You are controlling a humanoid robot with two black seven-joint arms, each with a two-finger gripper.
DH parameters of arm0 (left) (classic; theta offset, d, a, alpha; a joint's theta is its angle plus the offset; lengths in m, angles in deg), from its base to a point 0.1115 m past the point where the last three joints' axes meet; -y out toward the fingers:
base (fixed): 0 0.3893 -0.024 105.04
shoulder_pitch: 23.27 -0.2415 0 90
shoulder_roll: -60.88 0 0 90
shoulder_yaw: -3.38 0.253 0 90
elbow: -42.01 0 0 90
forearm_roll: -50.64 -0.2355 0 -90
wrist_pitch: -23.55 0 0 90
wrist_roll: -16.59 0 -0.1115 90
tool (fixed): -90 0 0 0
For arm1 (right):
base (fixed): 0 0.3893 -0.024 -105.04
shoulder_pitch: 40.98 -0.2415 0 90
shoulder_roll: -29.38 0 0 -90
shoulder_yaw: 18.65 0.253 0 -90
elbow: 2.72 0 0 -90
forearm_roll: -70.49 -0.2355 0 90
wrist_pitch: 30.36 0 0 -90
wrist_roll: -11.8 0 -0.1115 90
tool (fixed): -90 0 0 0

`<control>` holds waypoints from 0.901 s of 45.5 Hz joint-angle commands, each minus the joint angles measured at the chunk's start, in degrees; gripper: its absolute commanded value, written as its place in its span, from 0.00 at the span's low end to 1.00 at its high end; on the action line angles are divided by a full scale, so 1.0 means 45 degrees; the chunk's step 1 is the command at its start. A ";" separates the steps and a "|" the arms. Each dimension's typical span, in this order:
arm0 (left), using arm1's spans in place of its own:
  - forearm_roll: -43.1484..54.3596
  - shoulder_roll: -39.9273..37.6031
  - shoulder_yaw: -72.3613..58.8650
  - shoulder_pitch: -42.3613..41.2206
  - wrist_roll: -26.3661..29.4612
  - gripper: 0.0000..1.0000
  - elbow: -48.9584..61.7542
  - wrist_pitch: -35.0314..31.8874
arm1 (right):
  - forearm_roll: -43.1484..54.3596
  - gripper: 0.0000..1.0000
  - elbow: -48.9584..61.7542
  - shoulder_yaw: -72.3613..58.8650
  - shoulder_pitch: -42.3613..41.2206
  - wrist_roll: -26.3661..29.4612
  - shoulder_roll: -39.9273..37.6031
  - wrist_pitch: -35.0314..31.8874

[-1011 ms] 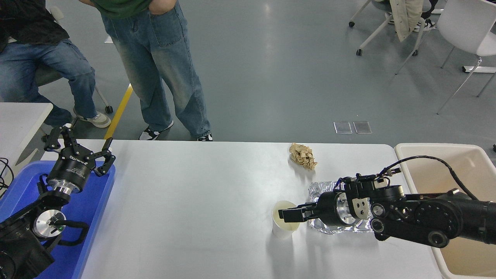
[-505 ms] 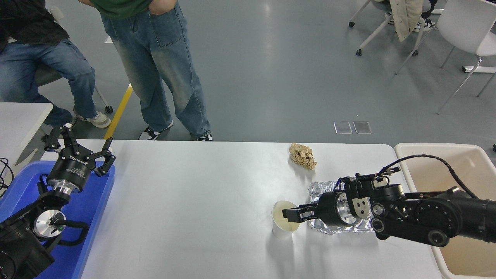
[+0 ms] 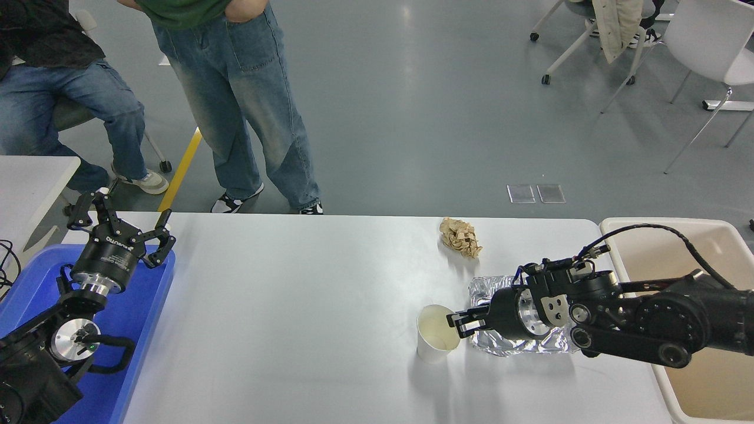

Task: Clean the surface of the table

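Head view: right gripper pinches paper cup rim, fingers closed; next, lift it toward bin, right of cup

Grey glossy floor, streaked with pale glare from overhead light. Yellow line painted at the left. White chairs on castors at the upper right, a beige coat draped over one. Two clear floor plates near the middle. Small white side table at the left edge.
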 commanded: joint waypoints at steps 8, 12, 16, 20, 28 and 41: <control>0.0003 0.0000 0.0000 0.0000 -0.0008 1.00 0.0000 0.0012 | -0.0020 0.00 -0.0763 -0.0915 -0.1694 -0.0084 -0.0128 -0.0629; -0.0017 0.0000 0.0000 0.0000 -0.0008 1.00 0.0000 0.0012 | -0.0624 0.00 -0.1271 -0.0895 -0.2397 -0.0181 -0.0460 -0.1117; 0.0003 0.0000 0.0000 0.0000 -0.0008 1.00 0.0000 0.0012 | -0.1445 0.00 -0.2246 -0.0875 -0.3373 -0.0279 -0.1220 -0.1508; 0.0003 0.0000 0.0000 0.0000 -0.0008 1.00 0.0000 0.0012 | -0.1836 0.00 -0.3241 -0.0779 -0.4641 -0.0299 -0.2486 -0.1956; 0.0003 0.0000 0.0000 -0.0019 -0.0008 1.00 0.0000 0.0012 | -0.2032 0.00 -0.3752 0.0138 -0.5465 -0.0611 -0.4560 -0.3440; 0.0003 0.0000 0.0000 0.0000 0.0011 1.00 0.0000 0.0012 | -0.2071 0.00 -0.4045 0.3514 -0.5485 -0.0865 -0.7722 -0.6232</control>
